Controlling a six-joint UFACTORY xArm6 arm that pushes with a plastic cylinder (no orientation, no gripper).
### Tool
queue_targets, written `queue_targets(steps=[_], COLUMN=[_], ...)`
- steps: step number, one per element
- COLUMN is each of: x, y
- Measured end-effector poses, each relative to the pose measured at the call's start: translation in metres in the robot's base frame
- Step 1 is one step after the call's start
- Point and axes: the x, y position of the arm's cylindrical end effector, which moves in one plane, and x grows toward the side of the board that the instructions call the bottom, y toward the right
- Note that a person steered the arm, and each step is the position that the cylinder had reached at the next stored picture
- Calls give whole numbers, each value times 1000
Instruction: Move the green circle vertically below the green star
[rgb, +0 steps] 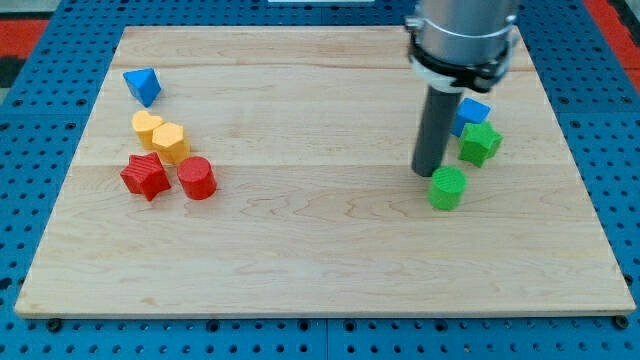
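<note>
The green circle (447, 188) lies on the wooden board (320, 240) at the view's right. The green star (480, 144) sits just above and to the right of it. My tip (428, 172) rests on the board right at the upper left edge of the green circle, to the left of the green star. The rod rises from the tip to the arm's grey body at the view's top.
A blue cube (470, 111) sits above the green star, partly behind the rod. At the view's left lie a blue triangle (142, 86), a yellow heart (147, 126), a yellow hexagon (171, 142), a red star (145, 177) and a red cylinder (197, 179).
</note>
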Motion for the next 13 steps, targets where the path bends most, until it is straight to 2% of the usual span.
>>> queue_targets(steps=[1, 4, 5, 6, 7, 8, 9, 11, 12, 13], x=[11, 59, 59, 62, 65, 68, 47, 38, 37, 72], y=[28, 39, 4, 1, 44, 47, 38, -92, -130, -143])
